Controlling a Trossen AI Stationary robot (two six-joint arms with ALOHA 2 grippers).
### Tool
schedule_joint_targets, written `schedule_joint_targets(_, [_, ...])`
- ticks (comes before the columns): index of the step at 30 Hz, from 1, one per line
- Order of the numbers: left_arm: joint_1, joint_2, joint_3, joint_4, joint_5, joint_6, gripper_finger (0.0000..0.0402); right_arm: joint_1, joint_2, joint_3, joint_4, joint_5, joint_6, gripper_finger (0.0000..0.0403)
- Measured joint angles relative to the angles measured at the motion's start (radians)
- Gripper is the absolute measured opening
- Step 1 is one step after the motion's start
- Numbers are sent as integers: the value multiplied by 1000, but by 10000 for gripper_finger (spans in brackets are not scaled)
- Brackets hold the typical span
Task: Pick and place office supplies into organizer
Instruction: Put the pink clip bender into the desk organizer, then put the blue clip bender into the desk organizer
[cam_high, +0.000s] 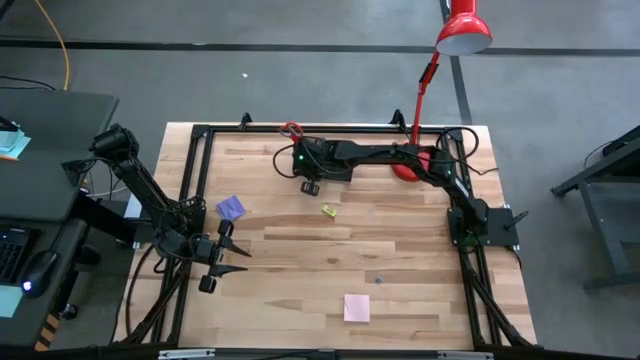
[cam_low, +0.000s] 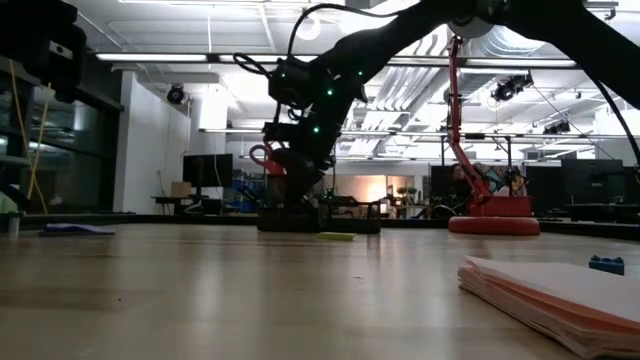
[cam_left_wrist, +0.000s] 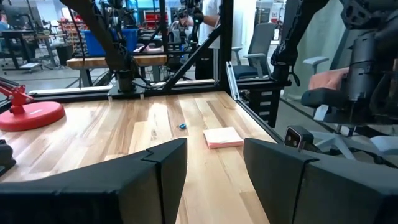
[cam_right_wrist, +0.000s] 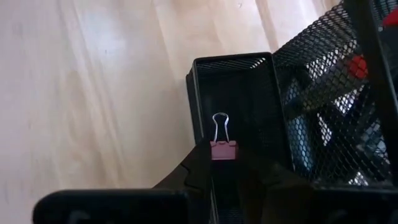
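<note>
Reaching across the far side of the table, the right arm is the one at work; the lines below take the scene part by part.

Right gripper (cam_high: 310, 183): hangs directly above the organizer (cam_right_wrist: 239, 118) near the far edge of the table; its fingers are closed.
Organizer: black mesh, with a lower tray section beside a taller cup section; something red shows through the cup's mesh, probably the scissors' handles.
Binder clip (cam_right_wrist: 223, 148): pink with a silver wire loop, seen over the tray section just ahead of the right fingers; held or lying loose, I cannot tell.
Scissors (cam_high: 290, 130): red handle stands up at the organizer's far side.
Yellow piece (cam_high: 328, 210): lies on the wood just in front of the organizer, apart from it.
Purple note pad (cam_high: 231, 208): lies near the left side of the table, close to the left arm.
Pink note pad (cam_high: 356, 307): lies flat near the table's front edge, with a small blue piece close by.
Left gripper (cam_high: 224, 251): waits at the left side, fingers partly open, nothing between them.
Red lamp (cam_high: 462, 32): base sits at the far right corner, beneath the right arm.
</note>
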Motion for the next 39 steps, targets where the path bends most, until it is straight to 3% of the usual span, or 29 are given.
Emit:
schedule_joint_targets(10, [0,0,0,0,0,0,150,-22,0,0,6,24,30,39])
schedule_joint_targets(16, [0,0,0,0,0,-5,150,-16,0,0,24,96,46,93])
schedule_joint_targets(24, [0,0,0,-7,0,-17,150,0,0,0,18,100,50,140])
schedule_joint_targets(32, [0,0,0,-11,0,-17,150,76,-11,96,-210,209,87,137])
schedule_joint_targets(39, [0,0,0,-38,-17,-30,150,197,-12,153,-400,179,173,129])
